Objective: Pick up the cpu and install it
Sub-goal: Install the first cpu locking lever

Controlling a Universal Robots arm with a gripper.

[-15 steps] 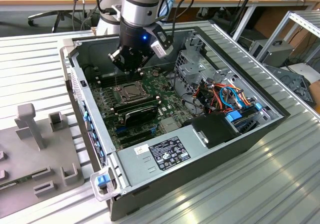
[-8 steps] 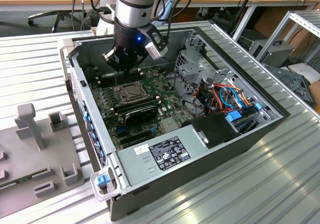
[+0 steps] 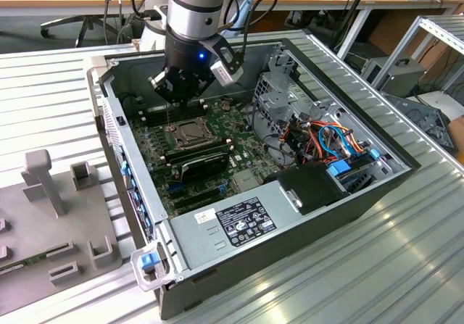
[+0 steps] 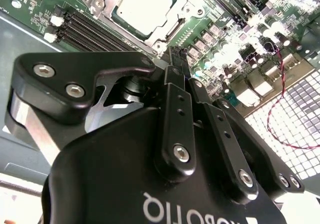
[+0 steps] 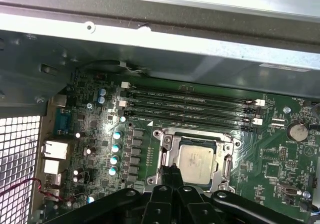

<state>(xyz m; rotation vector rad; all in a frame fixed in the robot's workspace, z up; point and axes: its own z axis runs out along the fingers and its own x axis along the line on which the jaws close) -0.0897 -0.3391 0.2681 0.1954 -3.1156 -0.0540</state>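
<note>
Inside the open computer case (image 3: 406, 166), the cpu (image 5: 196, 161) is seen lying flat in the socket (image 5: 222, 149) on the green motherboard (image 5: 280, 156), its pale metal face upward. The gripper (image 5: 171, 173) is held just above the socket's edge, its fingers (image 4: 176, 66) closed together with nothing gripped between them. Memory slots (image 5: 192, 106) are seen beside the socket.

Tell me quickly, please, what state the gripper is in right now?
Gripper: shut, fingertips together and holding nothing, poised at the edge of the cpu, which sits in the socket.
</note>
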